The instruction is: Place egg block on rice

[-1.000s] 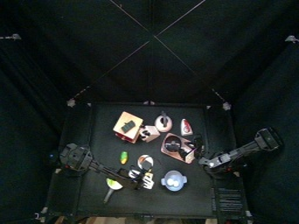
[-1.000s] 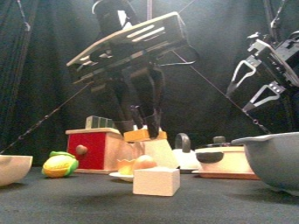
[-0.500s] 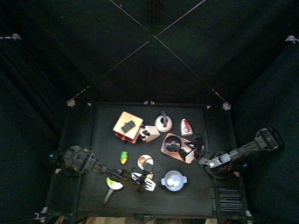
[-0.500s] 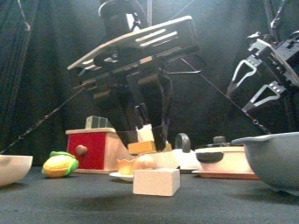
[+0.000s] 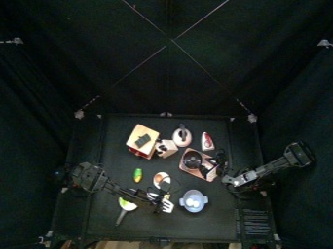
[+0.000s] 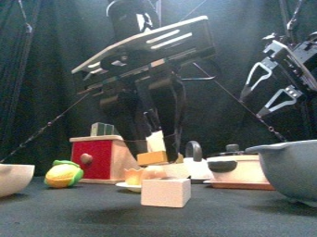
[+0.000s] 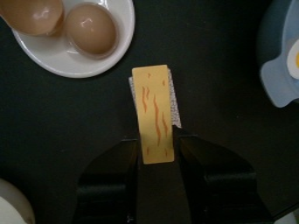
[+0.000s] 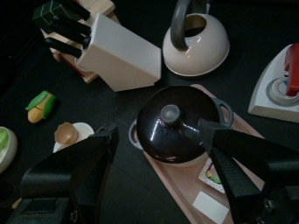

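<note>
Holding the egg block (image 7: 155,112) lengthwise between its jaws, the left gripper (image 6: 152,127) hung over the table front. Left wrist view showed a plate (image 7: 45,58) with two eggs beside it; front view showed the plate too. Rice (image 6: 165,191) sat below, apart. Right gripper (image 8: 156,143) stood wide over a pot (image 8: 177,123).

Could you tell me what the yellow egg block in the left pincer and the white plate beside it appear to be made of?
The egg block looks like painted wood: a flat, matte yellow face with painted orange streaks and a yellow-orange side edge. The plate looks like glazed ceramic or hard plastic, smooth and white with a soft sheen; the look alone leaves that open.
</note>
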{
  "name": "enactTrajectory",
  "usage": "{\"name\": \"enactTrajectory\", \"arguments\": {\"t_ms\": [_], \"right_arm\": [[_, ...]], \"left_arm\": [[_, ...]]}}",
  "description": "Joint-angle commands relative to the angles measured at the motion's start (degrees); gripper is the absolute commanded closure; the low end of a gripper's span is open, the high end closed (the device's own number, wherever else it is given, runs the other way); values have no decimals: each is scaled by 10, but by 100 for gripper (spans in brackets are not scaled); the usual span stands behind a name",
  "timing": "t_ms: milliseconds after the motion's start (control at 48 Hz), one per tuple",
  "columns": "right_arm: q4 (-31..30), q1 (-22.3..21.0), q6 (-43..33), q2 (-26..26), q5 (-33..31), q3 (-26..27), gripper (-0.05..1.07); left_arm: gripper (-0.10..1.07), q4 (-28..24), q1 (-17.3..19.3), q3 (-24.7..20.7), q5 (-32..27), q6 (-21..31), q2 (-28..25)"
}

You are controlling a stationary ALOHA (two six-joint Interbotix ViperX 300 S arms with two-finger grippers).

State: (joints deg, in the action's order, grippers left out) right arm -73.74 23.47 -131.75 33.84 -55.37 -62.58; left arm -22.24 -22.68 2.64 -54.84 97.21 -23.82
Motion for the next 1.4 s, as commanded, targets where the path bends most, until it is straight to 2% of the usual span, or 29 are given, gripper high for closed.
{"name": "enactTrajectory", "arguments": {"t_ms": [0, 1042, 1375], "right_arm": [[-4, 1, 1, 4, -1, 6, 2], [-4, 4, 1, 4, -1, 7, 2], [-4, 4, 1, 4, -1, 8, 2]], "left_arm": [[43, -2, 1, -21, 0, 1, 5], [42, 2, 3, -28, 12, 1, -8], [38, 10, 4, -27, 12, 0, -9]]}}
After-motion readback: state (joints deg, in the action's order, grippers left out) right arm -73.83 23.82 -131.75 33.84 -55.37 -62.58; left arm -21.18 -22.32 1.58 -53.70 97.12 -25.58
